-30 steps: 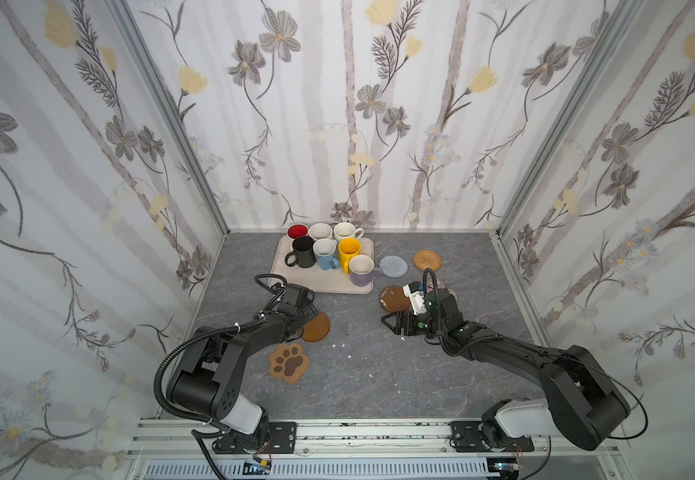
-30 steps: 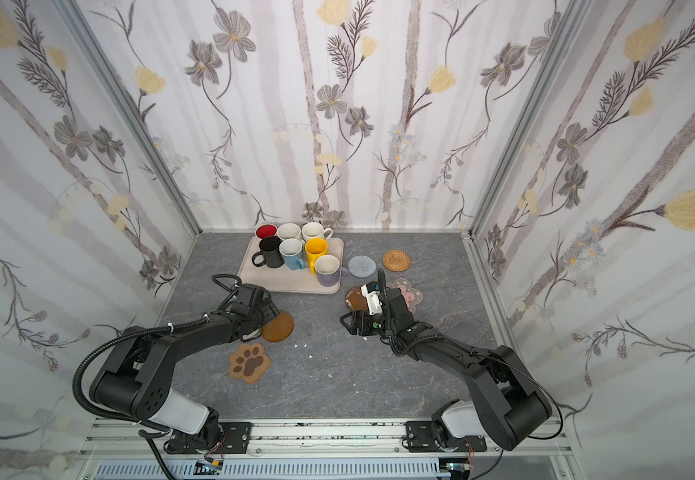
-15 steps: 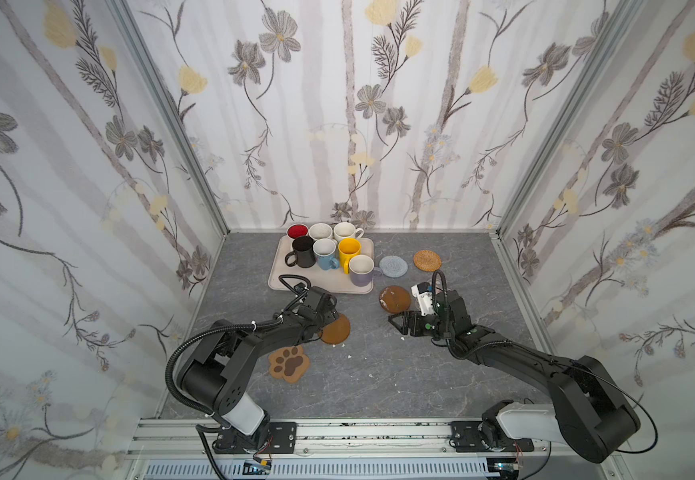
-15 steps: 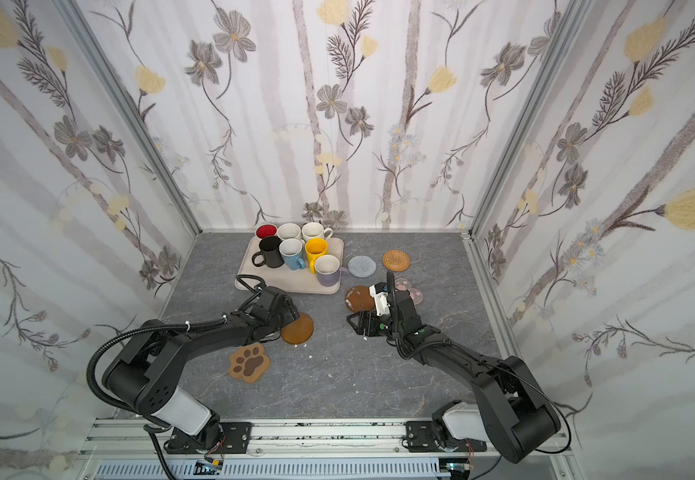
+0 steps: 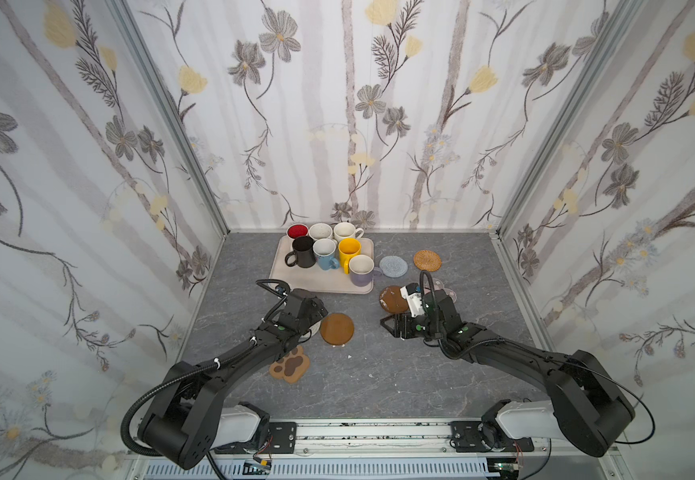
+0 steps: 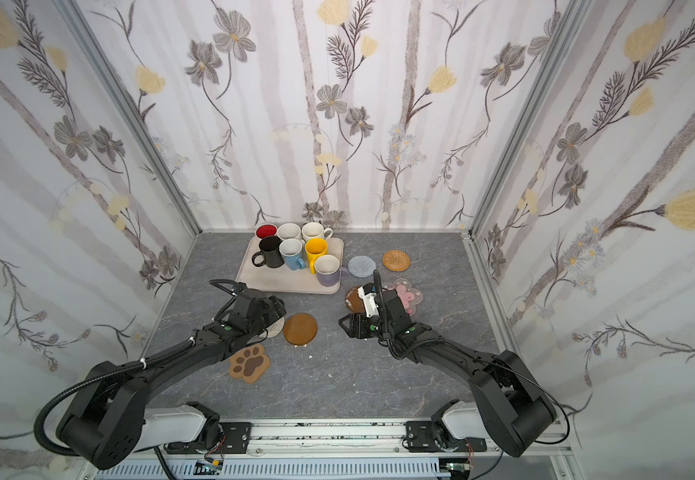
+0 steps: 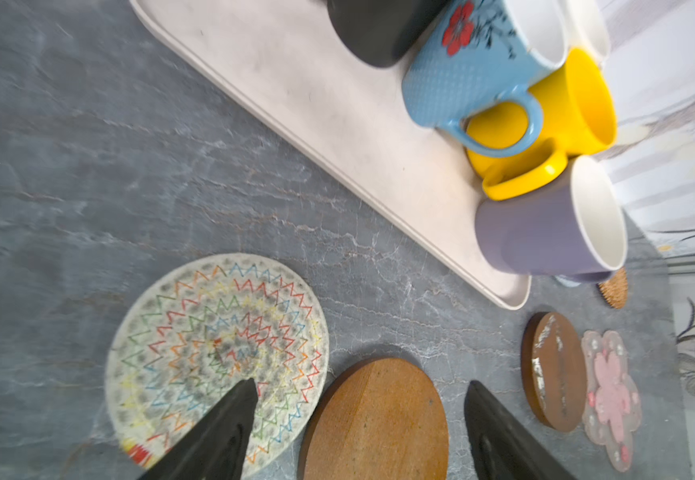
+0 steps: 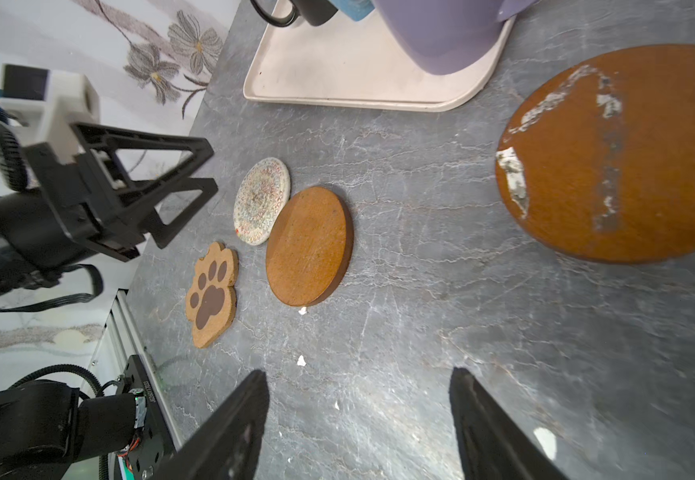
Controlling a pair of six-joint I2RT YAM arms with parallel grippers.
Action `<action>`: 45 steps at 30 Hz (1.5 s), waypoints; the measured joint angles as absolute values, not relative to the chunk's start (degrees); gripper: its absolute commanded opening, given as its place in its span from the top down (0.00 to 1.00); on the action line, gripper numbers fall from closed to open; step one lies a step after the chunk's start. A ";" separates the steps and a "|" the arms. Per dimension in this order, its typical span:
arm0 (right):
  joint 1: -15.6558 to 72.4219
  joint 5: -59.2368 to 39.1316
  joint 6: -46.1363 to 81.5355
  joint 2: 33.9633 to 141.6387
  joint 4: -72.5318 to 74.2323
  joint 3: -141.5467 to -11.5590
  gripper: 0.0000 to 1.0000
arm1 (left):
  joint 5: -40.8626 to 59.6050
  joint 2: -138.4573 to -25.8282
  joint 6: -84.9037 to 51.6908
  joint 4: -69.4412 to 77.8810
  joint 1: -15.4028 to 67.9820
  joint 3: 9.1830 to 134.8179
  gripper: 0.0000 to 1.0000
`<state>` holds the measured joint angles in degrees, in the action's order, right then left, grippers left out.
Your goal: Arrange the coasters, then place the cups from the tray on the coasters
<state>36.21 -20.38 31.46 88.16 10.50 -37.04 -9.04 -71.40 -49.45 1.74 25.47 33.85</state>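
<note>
No text, label, brand or number can be read.

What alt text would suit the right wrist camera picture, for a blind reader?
The right gripper hangs open and empty over a grey marbled table. Ahead lie a scuffed amber disc, a second amber disc beside a whitish spiral coaster, and a paw-print coaster. Beyond are the beige tray, a lavender mug and the open left gripper.
</note>
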 measured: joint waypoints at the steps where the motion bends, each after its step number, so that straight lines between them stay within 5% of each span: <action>1: 37.19 -19.90 31.46 89.43 10.48 -38.04 0.26 | -9.02 -69.93 -49.45 1.41 24.84 33.52 0.19; 20: 56.34 4.08 21.96 121.49 -12.40 -78.98 0.01 | -8.54 -44.07 -44.97 -10.94 20.97 35.46 0.13; 30: 59.66 12.03 20.51 131.70 -20.99 -91.98 0.00 | -8.99 -39.88 -42.15 -16.12 20.62 39.18 0.12; 45: 60.40 16.93 20.51 135.90 -23.90 -93.45 0.04 | -9.41 -37.45 -40.93 -19.27 19.77 41.67 0.12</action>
<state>60.40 16.93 20.51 135.90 -23.90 -93.45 -9.41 -37.45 -40.93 -19.27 19.77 41.67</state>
